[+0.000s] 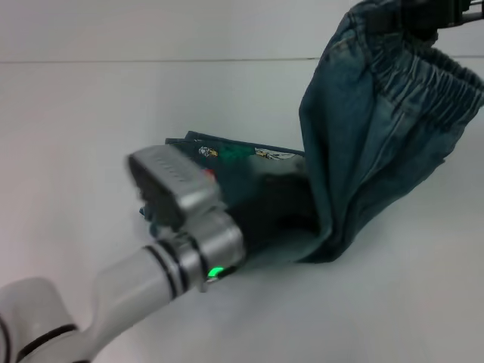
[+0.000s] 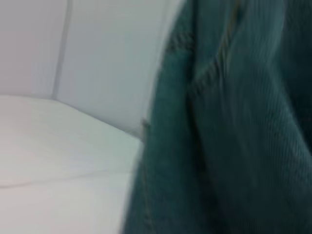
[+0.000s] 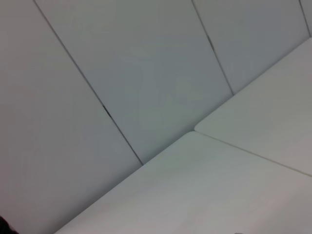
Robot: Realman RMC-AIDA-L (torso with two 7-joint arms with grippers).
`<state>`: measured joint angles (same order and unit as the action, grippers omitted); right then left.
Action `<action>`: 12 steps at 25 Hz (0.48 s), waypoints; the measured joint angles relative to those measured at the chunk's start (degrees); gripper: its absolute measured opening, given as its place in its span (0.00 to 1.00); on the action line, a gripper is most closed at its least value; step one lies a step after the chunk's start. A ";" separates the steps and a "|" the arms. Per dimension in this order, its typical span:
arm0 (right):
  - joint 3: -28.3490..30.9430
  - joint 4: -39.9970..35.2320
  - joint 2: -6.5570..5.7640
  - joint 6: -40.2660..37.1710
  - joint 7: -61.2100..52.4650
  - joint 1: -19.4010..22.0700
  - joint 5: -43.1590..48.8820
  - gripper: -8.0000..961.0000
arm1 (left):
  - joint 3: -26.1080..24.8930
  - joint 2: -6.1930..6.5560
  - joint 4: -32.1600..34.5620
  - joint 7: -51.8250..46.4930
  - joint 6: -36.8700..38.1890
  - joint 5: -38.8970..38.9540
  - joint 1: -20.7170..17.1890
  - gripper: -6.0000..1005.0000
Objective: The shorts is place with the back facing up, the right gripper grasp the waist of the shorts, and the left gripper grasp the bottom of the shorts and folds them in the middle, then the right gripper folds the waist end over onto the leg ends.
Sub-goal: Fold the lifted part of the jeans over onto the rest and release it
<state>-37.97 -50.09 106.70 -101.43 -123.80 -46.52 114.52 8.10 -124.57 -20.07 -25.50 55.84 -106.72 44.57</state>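
The shorts (image 1: 363, 151) are blue-green denim, half lifted off the white table (image 1: 91, 121). Their ruffled waist (image 1: 431, 83) hangs high at the far right, and my right gripper (image 1: 412, 19), a black shape at the top edge, is shut on it. The leg ends (image 1: 242, 155) with small cartoon patches lie flat on the table. My left gripper (image 1: 242, 200), with its silver wrist and green ring, reaches over those leg ends to the hanging part of the shorts. In the left wrist view, denim of the shorts (image 2: 234, 126) fills the right part of the frame close up. The right wrist view holds no cloth.
The white table top (image 3: 234, 185) meets a pale panelled wall (image 3: 146, 73) at the back. A seam line (image 1: 151, 60) runs across the far part of the table. Open table lies to the left of and in front of the shorts.
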 joint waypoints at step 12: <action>-7.12 9.22 0.97 8.36 3.88 -4.79 -0.01 0.09 | -16.50 0.36 12.84 -0.45 21.74 0.36 -19.80 0.28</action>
<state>-45.09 -40.87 107.67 -93.07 -119.92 -51.31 114.51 -8.40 -124.22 -7.23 -25.95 77.58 -106.36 24.77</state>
